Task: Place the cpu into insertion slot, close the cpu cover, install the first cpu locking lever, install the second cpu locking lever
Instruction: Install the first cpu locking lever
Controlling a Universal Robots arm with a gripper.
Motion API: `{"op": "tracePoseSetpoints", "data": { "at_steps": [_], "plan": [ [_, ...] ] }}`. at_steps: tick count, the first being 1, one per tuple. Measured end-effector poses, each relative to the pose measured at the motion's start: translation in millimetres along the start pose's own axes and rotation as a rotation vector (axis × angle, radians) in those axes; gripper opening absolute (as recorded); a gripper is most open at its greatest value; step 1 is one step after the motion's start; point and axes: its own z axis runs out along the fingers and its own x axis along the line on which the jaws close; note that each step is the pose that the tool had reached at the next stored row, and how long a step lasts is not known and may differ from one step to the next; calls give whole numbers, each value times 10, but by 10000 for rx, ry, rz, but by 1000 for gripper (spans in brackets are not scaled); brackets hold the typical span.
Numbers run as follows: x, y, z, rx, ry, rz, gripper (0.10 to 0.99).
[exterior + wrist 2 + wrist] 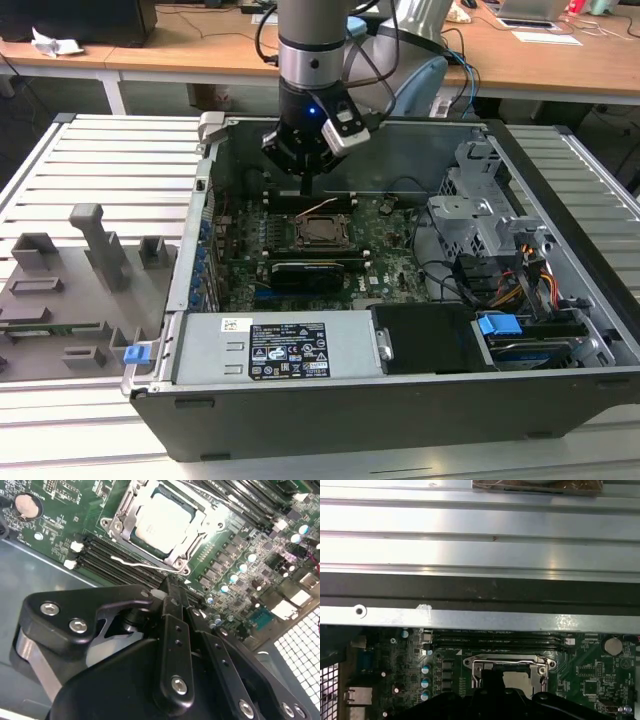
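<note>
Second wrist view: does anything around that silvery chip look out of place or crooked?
One thing: a thin wire lever splays away from the cpu cover, lying across the dark memory slots instead of tucked along the frame, so it looks unlatched. The cpu sits flat and square under the cover.

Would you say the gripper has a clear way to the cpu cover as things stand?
Probably yes: the gripper hangs low over the motherboard inside the open case, right beside the cpu cover, with nothing between them; only a thin locking lever runs alongside.
</note>
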Motion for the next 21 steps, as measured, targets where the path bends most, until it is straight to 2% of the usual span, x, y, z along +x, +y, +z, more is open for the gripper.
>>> {"op": "tracePoseSetpoints", "data": {
  "at_steps": [2, 3, 8, 10, 17, 21],
  "plan": [
    [0, 0, 7, -149, -15, 3, 106],
    [0, 0, 12, -168, -23, 4, 106],
    [-23, 0, 88, -169, -45, -38, 106],
    [-43, 3, 129, -172, -39, -229, 106],
    [-98, 28, 157, -176, -33, -417, 106],
    [-104, 29, 187, -179, -27, -586, 106]
  ]
}}
